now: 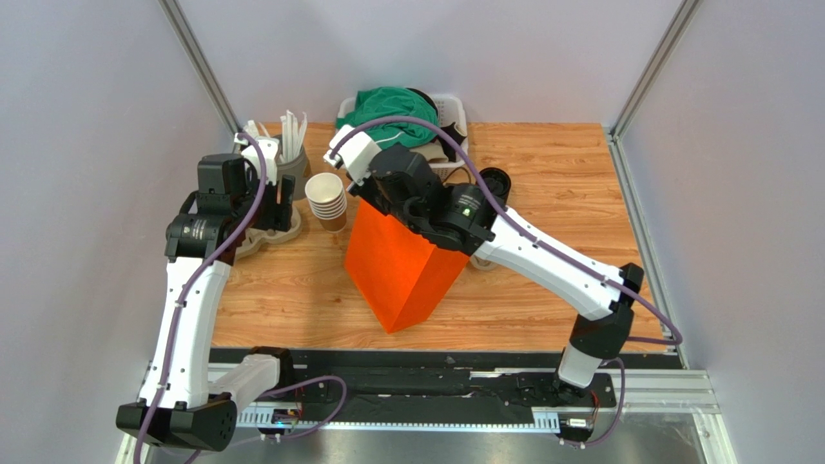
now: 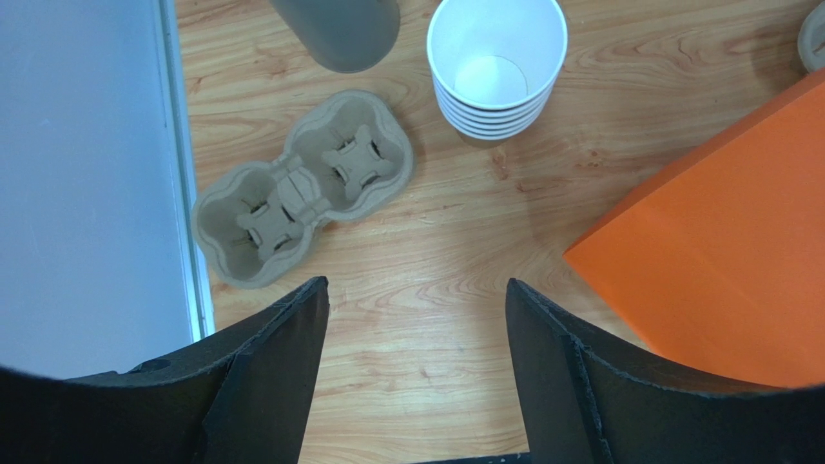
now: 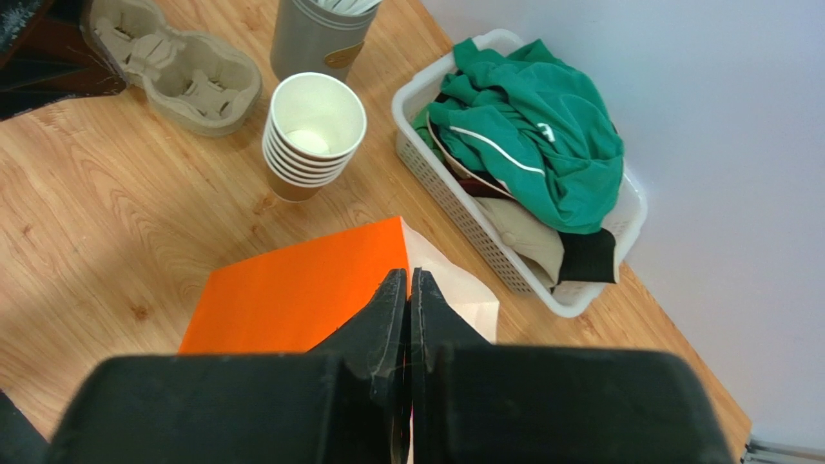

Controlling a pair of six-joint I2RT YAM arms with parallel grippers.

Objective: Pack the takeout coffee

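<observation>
Right end effector (image 3: 408, 278) is pinching the rim of the orange bag (image 3: 290, 300), while left end effector (image 2: 416, 290) is hovering open above the bench (image 2: 436, 242)

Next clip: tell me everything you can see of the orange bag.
The orange paper bag is a tall, flat-sided sack, orange outside, pale cream inside. It hangs above the wooden table, mouth up, near the stack of paper cups. The right gripper is shut on its top rim, pinching one wall. What it holds, if anything, is hidden.
</observation>
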